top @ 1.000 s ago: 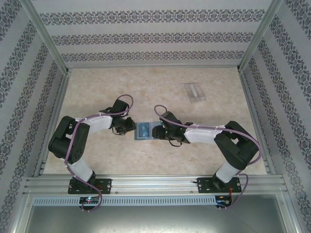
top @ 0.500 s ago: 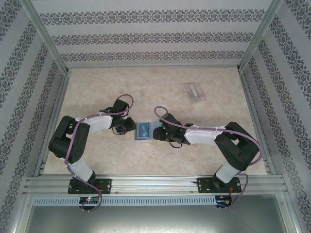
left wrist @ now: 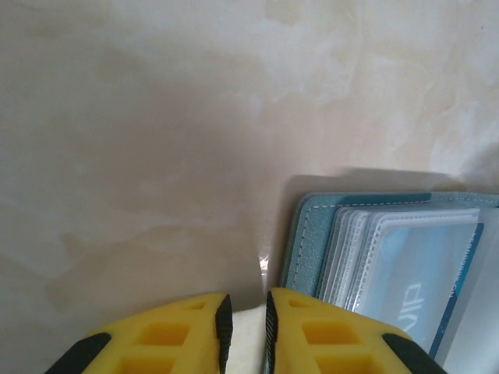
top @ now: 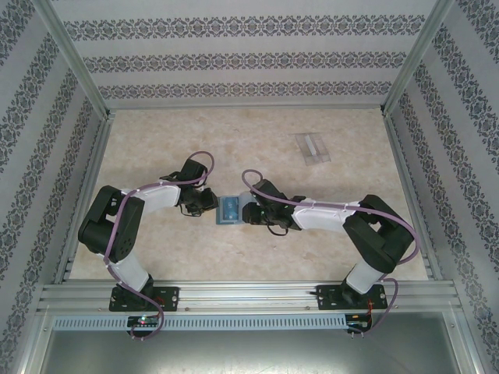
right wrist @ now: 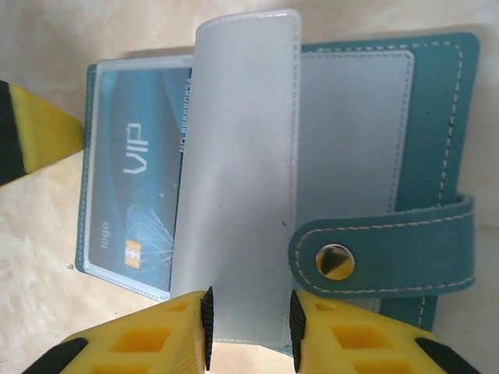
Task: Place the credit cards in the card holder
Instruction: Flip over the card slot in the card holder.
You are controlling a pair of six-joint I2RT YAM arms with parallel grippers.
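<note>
Now, table (top: 156,140): marbled top, and I have both arms meeting at its centre.
Card holder (top: 231,209): lying open at the centre, teal cover down.
Clear box (top: 313,147): at 2 o'clock of the holder, well apart.
Clear sleeve (right wrist: 242,156): raised off the stack, standing between my right fingers.
VIP card (right wrist: 132,195): blue, sitting in the pocket at 9 o'clock of the sleeve.
Right gripper (right wrist: 249,318): pads still apart, so I don't read it as gripping the sleeve.
Left gripper (left wrist: 244,327): at the holder's 9 o'clock edge, fingers nearly together. I cannot tell whether it pinches anything.
Risk: if I pull while the holder is unpinned, it may drag along; the slick sleeve may also slip out.
Views: my right wrist camera shows the card and the sleeve, while overhead I get only a blue patch, plus the box.
</note>
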